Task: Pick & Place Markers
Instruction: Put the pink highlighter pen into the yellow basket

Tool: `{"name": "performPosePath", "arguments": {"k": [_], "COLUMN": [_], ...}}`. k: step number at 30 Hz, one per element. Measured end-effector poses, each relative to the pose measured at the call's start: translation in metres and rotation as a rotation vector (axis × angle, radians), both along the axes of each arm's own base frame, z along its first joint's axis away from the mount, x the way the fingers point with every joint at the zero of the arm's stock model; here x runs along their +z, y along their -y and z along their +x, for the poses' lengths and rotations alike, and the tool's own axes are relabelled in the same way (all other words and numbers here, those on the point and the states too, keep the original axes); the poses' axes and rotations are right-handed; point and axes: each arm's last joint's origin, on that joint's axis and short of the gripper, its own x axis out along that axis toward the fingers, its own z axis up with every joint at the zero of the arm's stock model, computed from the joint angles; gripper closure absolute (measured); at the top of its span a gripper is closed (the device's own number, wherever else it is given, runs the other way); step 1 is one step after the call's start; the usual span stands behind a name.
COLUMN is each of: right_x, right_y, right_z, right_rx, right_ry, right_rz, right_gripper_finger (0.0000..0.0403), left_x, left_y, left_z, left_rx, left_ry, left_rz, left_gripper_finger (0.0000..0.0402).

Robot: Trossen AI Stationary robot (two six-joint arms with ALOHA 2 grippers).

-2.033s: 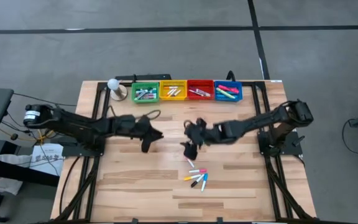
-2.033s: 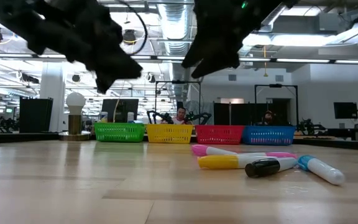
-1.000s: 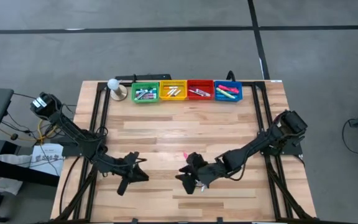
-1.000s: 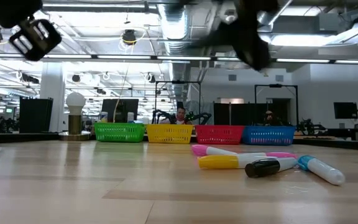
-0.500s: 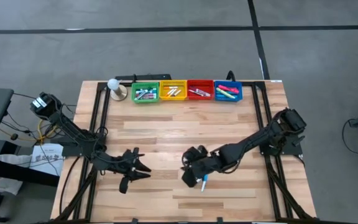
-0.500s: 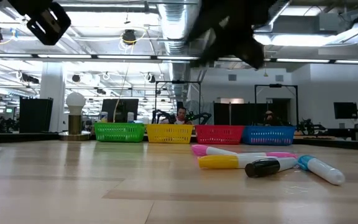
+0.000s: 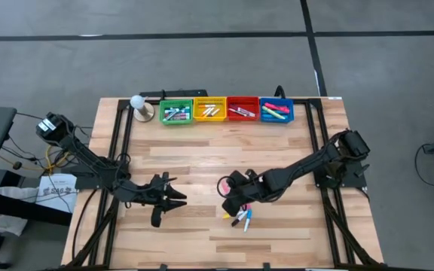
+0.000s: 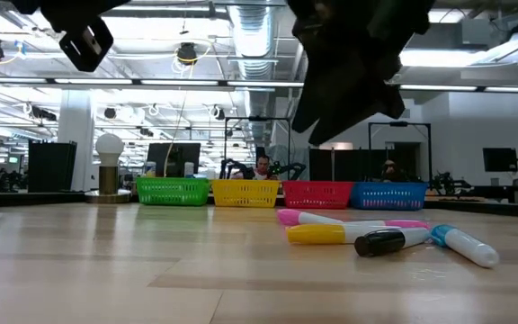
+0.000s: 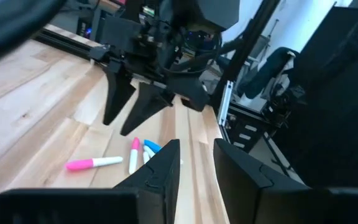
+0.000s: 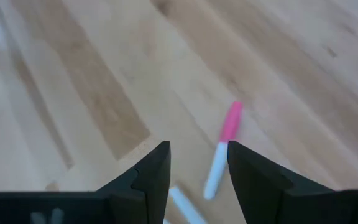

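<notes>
Several markers (image 7: 239, 218) lie loose in a small cluster on the wooden table near its front middle; among them are a pink one (image 10: 224, 148), a yellow one (image 8: 326, 235), a black-capped one (image 8: 389, 241) and a blue-capped one (image 8: 463, 245). My right gripper (image 7: 229, 206) hangs open just above the cluster's far-left side, slanting down, with nothing between its fingers (image 10: 151, 171). My left gripper (image 7: 175, 199) stands open to the left of the cluster, pointing nearly level toward it, and is empty (image 9: 196, 165).
A green bin (image 7: 175, 113), a yellow bin (image 7: 209, 111), a red bin (image 7: 242, 111) and a blue bin (image 7: 276, 111) stand in a row at the table's far edge, each with markers inside. A white ball on a stand (image 7: 138, 105) is left of them.
My right gripper has moved lower and toward the table's near edge and tipped, coming partly over the cluster. My left gripper has swung toward the table's near side. The markers have not moved.
</notes>
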Motion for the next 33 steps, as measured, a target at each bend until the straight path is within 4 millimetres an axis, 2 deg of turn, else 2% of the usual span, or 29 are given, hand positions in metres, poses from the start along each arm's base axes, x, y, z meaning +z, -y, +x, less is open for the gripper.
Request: {"name": "performPosePath", "arguments": {"k": [4, 9, 15, 20, 27, 33], "right_x": [-0.002, -0.014, -0.044, -0.064, -0.078, -0.092], "right_y": [0.009, 0.017, 0.02, 0.024, 0.025, 0.022], "right_z": [0.003, 0.012, 0.021, 0.023, 0.025, 0.024], "right_rx": [-0.027, -0.073, -0.101, -0.112, -0.12, -0.233], "right_ry": [-0.009, -0.018, -0.074, -0.139, -0.176, -0.196], "right_rz": [-0.002, 0.026, 0.026, 0.016, -0.009, -0.003], "right_gripper_finger": [0.0239, 0.0216, 0.0203, 0.0209, 0.0223, 0.0249], "left_x": [0.0, 0.001, 0.002, 0.002, 0.002, 0.002], "left_y": [-0.001, -0.001, 0.0, 0.0, 0.0, 0.0], "left_z": [0.001, 0.001, 0.001, 0.001, 0.001, 0.001], "left_rx": [0.006, 0.005, -0.001, -0.005, -0.005, -0.005], "left_ry": [0.001, 0.005, 0.013, 0.011, 0.009, 0.008], "left_rz": [-0.005, -0.007, -0.061, -0.07, -0.07, -0.069], "left_gripper_finger": [0.0305, 0.0305, 0.0305, 0.0305, 0.0305, 0.0305]}}
